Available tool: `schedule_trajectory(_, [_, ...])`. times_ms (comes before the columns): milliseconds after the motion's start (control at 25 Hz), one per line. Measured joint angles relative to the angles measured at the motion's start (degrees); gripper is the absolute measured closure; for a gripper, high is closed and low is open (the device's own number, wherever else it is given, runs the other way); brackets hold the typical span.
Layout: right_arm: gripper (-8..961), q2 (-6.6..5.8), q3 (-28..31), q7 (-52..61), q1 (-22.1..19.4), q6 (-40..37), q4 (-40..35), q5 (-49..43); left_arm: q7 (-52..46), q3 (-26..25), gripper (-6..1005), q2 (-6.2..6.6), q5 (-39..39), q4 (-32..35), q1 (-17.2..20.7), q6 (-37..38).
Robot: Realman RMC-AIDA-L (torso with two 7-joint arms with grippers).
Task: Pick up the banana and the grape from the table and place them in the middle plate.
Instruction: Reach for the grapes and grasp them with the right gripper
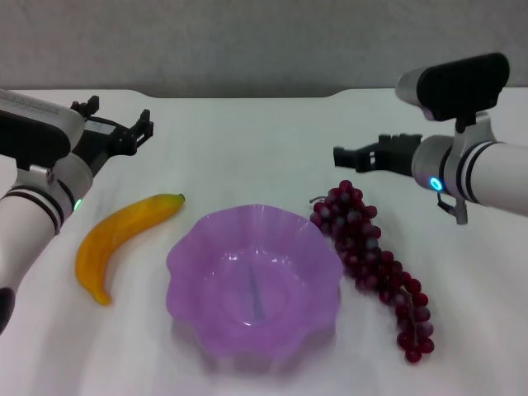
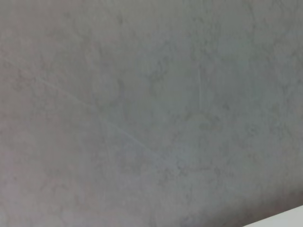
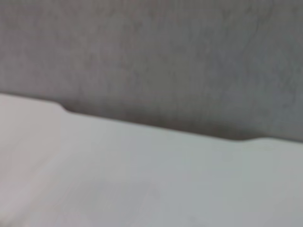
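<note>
L tool [image 1: 124, 122] up over the far-left white worktop [image 1: 247, 148], fingers apart, holding nothing. R tool [image 1: 356, 155] raised beyond the dark red-purple grape bunch [image 1: 375, 257], empty; its fingers are apart. Curved yellow banana [image 1: 122, 238] lies left of the translucent purple scalloped plate [image 1: 191, 256], grapes just right of it

Robot test bench in a laboratory-like setting: a plain white table [image 1: 264, 140] set against a bare grey wall [image 1: 247, 41], bearing only plastic-looking props, namely a banana [image 1: 124, 235], a grape [image 1: 375, 260] bunch and a purple middle plate [image 1: 252, 280].
</note>
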Motion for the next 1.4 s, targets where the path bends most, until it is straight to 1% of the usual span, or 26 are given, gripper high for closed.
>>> schedule_trajectory(80, [127,-0.07,0.0,-0.2,-0.7,2.3,-0.6,-0.3,0.0,0.0,137,0.00,0.2,0.0,0.0,0.0])
schedule_trajectory(240, [129,-0.15,0.0,-0.3,-2.1,1.6,-0.7,-0.4,0.0,0.0,137,0.00,0.3,0.0,0.0,0.0])
schedule_trajectory(400, [132,-0.16,-0.4,-0.8,-2.5,0.2,0.1,-0.6,0.0,0.0,137,0.00,0.1,-0.2,0.0,0.0])
schedule_trajectory(720, [138,0.11,-6.7,-1.0,-2.4,-3.5,0.4,0.0,0.0,0.0,137,0.00,0.0,-0.3,-0.2,0.2])
schedule_trajectory(1080, [144,0.27,-7.8,-0.6,-2.5,-4.0,2.4,0.1,0.0,0.0,137,-0.08,0.0,-0.3,-0.5,0.3])
schedule_trajectory(1280, [148,0.25,-9.7,-0.6,-2.5,-4.5,2.7,0.3,0.0,0.0,137,-0.18,0.0,-0.3,-0.6,0.3])
schedule_trajectory(1400, [150,0.22,-12.4,-0.7,-2.2,-5.3,3.2,1.9,0.0,0.0,137,-0.24,0.0,-0.3,-0.6,0.3])
